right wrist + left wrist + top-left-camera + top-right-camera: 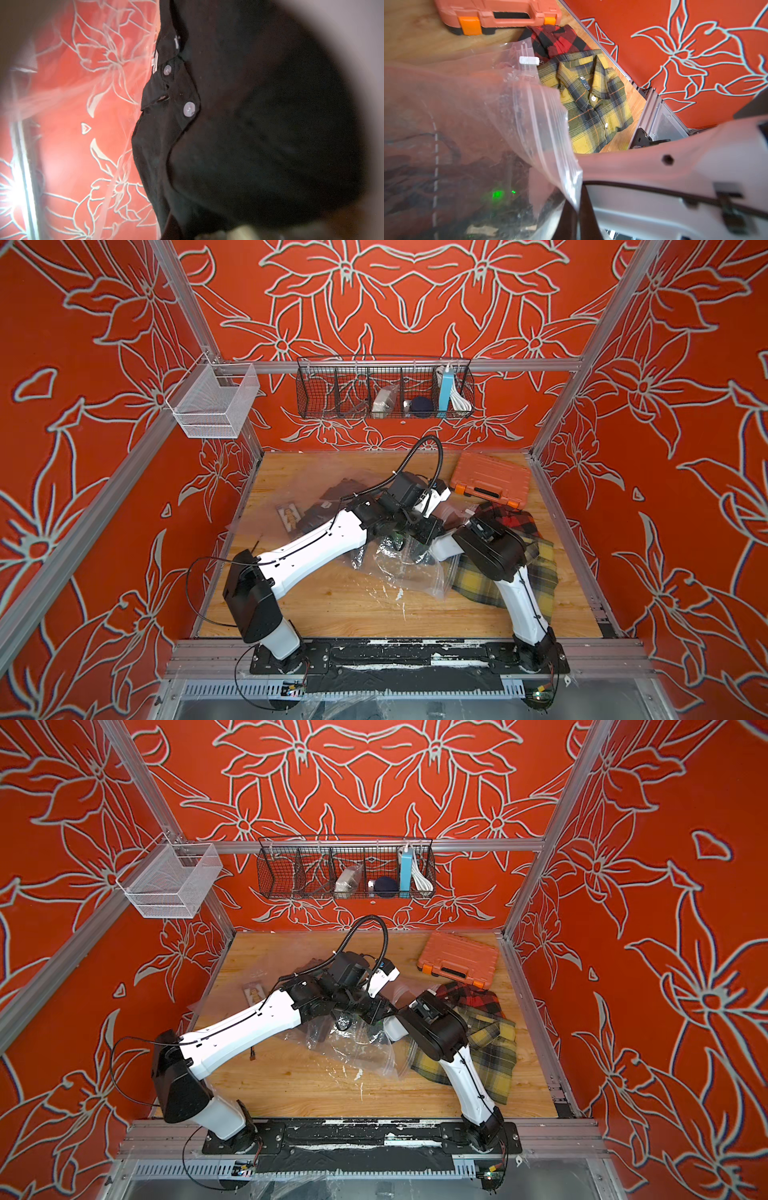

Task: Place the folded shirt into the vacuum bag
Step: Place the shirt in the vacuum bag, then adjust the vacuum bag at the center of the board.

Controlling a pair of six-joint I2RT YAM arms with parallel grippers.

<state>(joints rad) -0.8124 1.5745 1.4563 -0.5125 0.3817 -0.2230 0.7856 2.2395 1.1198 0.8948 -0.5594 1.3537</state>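
Left hand (577,209): pressed together, pinching zip edge of large clear crinkly plastic vacuum bag (399,576), to hold mouth raised. Black folded button shirt (249,124) inside bag, mid-bench. Right hand, hidden under left arm (324,539): closed, likely gripping shirt to seat it deeper. Yellow plaid shirt (591,99) crowds mouth's right edge; bare wooden bench (316,614) in front.

Orange case (496,14) cut by frame edge; left tool (578,212) partly cropped; black shirt (249,124) edges blurred.

left arm (320,539) extended, left end effector (577,212) closed | right end effector closed
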